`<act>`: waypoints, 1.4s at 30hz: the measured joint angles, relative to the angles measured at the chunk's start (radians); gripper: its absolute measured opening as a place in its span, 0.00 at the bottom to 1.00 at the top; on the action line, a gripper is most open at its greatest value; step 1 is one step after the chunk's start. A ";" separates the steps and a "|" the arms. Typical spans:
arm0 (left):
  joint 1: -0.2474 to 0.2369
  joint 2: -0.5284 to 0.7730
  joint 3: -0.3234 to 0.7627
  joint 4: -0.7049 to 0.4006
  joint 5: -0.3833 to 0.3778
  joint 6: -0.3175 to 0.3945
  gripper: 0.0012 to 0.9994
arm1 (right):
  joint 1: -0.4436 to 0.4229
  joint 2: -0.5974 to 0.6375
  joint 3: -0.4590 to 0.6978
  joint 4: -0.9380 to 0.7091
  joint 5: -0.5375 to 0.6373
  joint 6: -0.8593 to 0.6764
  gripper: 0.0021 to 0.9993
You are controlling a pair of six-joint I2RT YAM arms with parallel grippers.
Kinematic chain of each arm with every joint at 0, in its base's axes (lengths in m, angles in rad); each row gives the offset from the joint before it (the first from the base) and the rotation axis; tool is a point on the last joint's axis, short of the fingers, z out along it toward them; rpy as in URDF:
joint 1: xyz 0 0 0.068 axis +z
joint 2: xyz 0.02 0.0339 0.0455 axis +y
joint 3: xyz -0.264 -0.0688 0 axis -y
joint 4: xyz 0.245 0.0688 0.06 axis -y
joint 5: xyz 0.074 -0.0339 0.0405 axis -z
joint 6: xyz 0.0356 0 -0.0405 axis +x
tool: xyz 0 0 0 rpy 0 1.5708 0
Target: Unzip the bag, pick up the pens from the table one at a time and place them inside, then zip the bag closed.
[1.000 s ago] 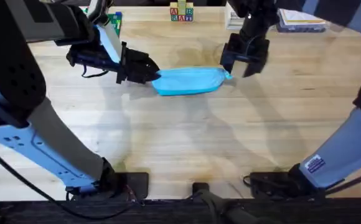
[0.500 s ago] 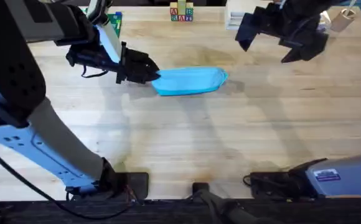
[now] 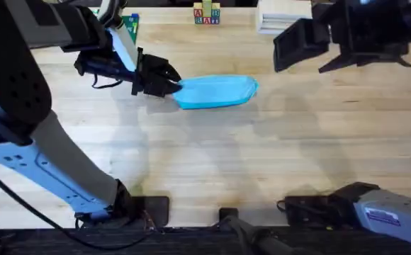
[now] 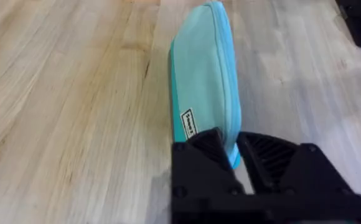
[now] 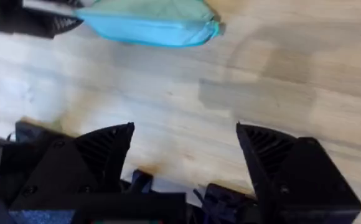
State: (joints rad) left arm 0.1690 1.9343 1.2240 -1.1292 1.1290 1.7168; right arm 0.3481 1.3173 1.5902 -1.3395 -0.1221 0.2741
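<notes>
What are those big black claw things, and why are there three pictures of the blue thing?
They are two robot arms, each ending in a pincer. One picture looks down from above the table. The other two come from small cameras on the arms' wrists. The blue thing is a soft zip bag lying on the wooden table. The left pincer is opening at one end of the bag, letting go of it. The right pincer is open, holds nothing and hangs above the table, away from the bag.

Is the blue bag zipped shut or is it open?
Shut, it looks like. The bag lies flat with its zipper line closed along the top, no gap showing. The left gripper is letting go of its end.
</notes>
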 joint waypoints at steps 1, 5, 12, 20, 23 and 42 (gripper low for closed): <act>0.006 0.000 0.000 0.000 0.000 0.002 0.51 | 0.000 -0.021 0.000 -0.029 -0.039 -0.040 1.00; 0.009 0.000 0.000 0.000 0.000 -0.001 0.98 | 0.000 -0.031 0.000 -0.059 -0.064 -0.080 1.00; 0.009 0.000 0.000 -0.011 0.000 0.000 0.99 | 0.000 -0.032 0.000 -0.092 -0.078 -0.119 1.00; 0.031 0.000 0.053 -0.154 0.000 -0.001 1.00 | 0.000 -0.033 0.000 -0.102 -0.081 -0.168 1.00; 0.043 0.000 0.080 -0.203 0.000 0.000 1.00 | 0.000 -0.033 0.000 -0.102 -0.081 -0.180 1.00; 0.077 0.000 0.361 -0.238 -0.161 -0.322 1.00 | 0.000 -0.033 0.000 -0.103 -0.081 -0.223 1.00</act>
State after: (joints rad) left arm 0.2455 1.9343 1.5852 -1.3675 0.9681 1.3953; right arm 0.3481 1.2839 1.5902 -1.4425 -0.2031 0.0509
